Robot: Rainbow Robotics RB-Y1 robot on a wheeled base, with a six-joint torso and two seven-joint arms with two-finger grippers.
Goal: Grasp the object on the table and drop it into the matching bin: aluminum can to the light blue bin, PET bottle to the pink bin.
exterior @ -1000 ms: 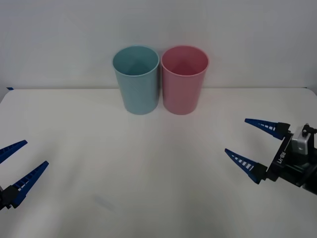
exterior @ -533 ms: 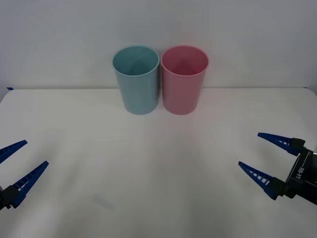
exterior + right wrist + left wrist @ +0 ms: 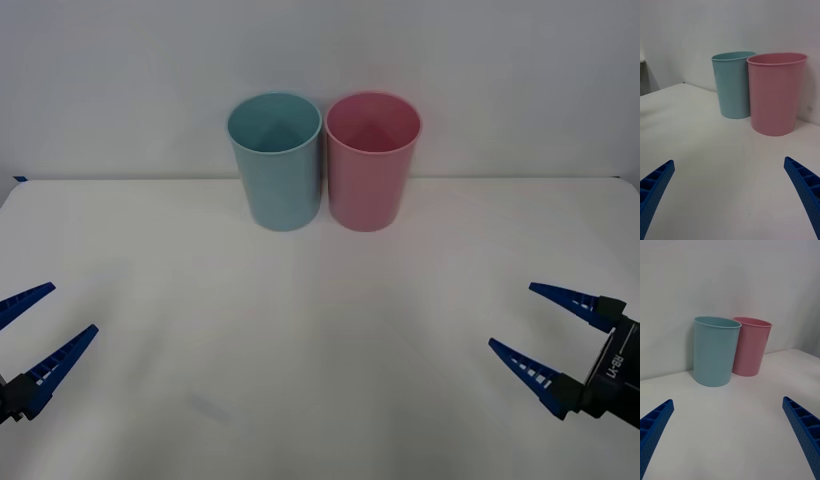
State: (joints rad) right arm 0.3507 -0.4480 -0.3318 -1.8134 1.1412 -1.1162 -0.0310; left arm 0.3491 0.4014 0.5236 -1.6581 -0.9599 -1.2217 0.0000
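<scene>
Both the left gripper [image 3: 38, 322] and right gripper [image 3: 535, 322], partly cut off, hold their fingers spread and grip nothing above the table [image 3: 320, 330], the light blue bin [image 3: 276, 165] and pink bin [image 3: 372, 165] standing upright, side by side, well beyond their tips.

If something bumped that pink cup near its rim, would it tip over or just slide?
The pink bin is tall with a base narrower than its rim, so it would probably tip. It looks like thin plastic, likely light. The light blue bin close beside it might brace it.
</scene>
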